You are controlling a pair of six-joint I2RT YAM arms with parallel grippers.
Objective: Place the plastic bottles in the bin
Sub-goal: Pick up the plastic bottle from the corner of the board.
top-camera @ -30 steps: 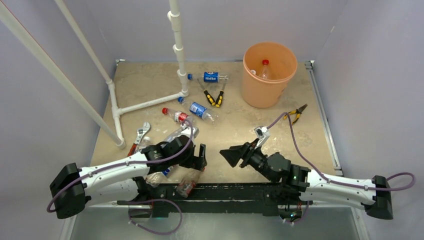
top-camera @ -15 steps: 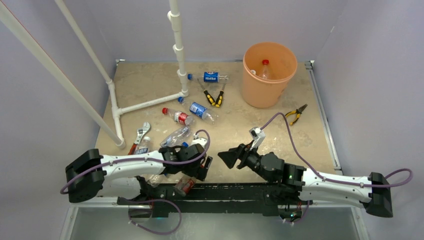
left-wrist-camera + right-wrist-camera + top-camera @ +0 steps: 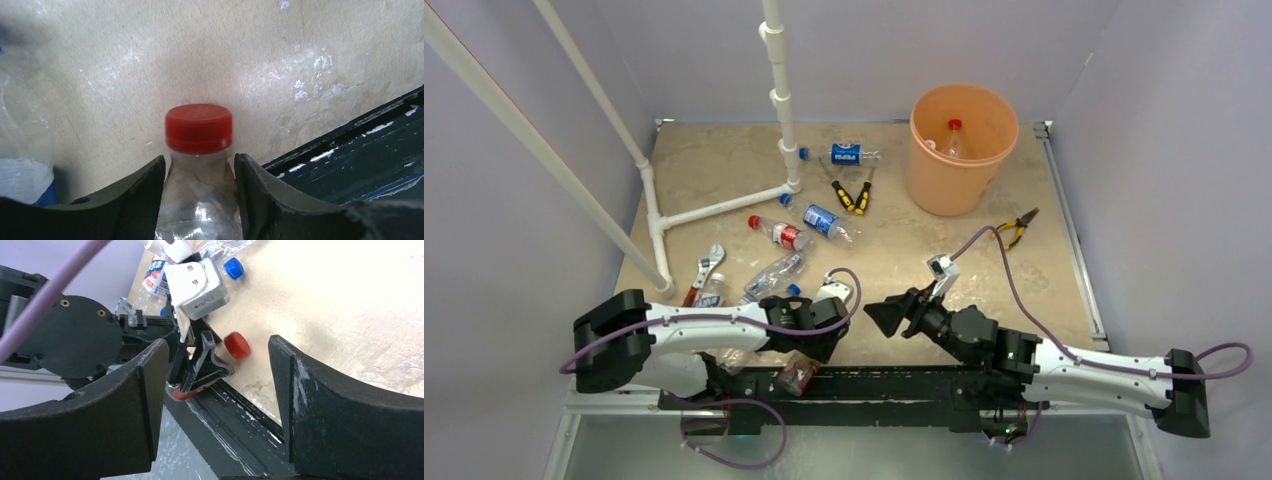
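Left arm [image 3: 704, 325] was drawn back and lowered; red-capped clear plastic bottle [image 3: 199, 170] at the table's [image 3: 894, 260] near edge is now straddled by the left jaws, grip not determinable. The right jaws are released, empty.

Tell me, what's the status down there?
Left claw pinching red-capped bottle at near edge. Right claw open, empty. Bin far right, one bottle inside.

A red-capped bottle [image 3: 199, 130] fills my left pincer [image 3: 199, 165]; rail [image 3: 350, 150] crowds one side, another bottle [image 3: 22, 150] the other; table [image 3: 200, 50] ahead lies open
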